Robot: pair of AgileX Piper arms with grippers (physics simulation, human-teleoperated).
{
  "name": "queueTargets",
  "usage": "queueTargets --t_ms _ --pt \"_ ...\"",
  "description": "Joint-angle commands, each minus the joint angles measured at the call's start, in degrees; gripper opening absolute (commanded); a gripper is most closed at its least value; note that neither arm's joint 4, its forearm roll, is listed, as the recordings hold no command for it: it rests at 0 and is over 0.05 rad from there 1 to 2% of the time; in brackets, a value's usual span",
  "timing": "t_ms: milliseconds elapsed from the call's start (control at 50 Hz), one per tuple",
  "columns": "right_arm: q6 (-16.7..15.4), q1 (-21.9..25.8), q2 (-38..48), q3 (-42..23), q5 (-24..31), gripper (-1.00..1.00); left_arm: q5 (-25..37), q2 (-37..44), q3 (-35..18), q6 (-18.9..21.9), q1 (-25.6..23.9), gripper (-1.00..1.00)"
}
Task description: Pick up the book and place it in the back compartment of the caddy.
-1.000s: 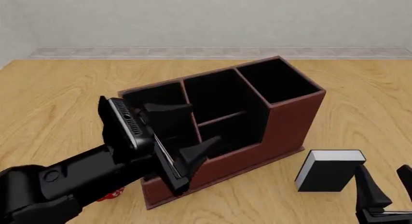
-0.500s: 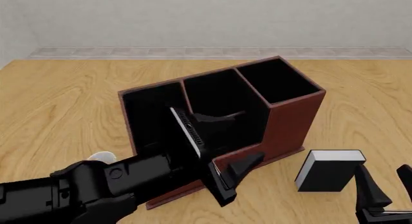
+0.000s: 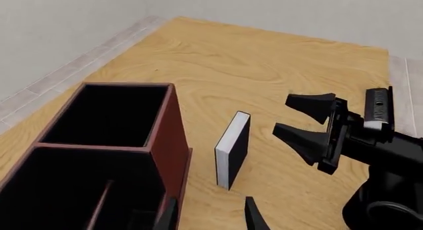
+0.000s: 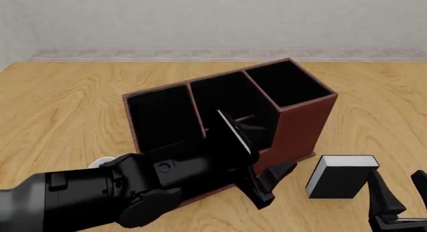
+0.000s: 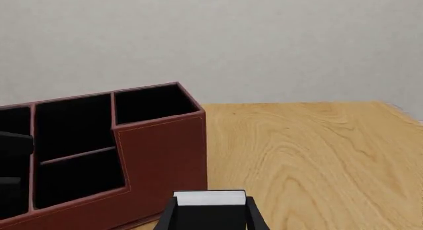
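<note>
Both grippers stand open: the left gripper (image 4: 270, 184) hangs near the upright book (image 4: 340, 177), the right gripper (image 3: 305, 122) beside it; a careless nudge could topple it.

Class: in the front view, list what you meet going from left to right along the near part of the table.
left arm → left gripper → book → right gripper

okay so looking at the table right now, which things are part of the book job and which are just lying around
Job: book, caddy, its back compartment, left claw, right claw.
Lying about: a white object mostly hidden behind the left arm; cannot tell what.
</note>
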Motion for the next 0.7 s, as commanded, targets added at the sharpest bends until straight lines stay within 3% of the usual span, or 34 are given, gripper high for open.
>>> queueTargets --t_ms 20,700 --pt "0.07 -0.01 -0.11 0.00 0.13 1.00 2.51 2.03 -3.46 -0.38 -1.00 1.00" --pt "-0.12 0.01 -0.63 -0.01 0.55 1.00 3.50 9.91 -9.02 -0.20 -5.78 1.00"
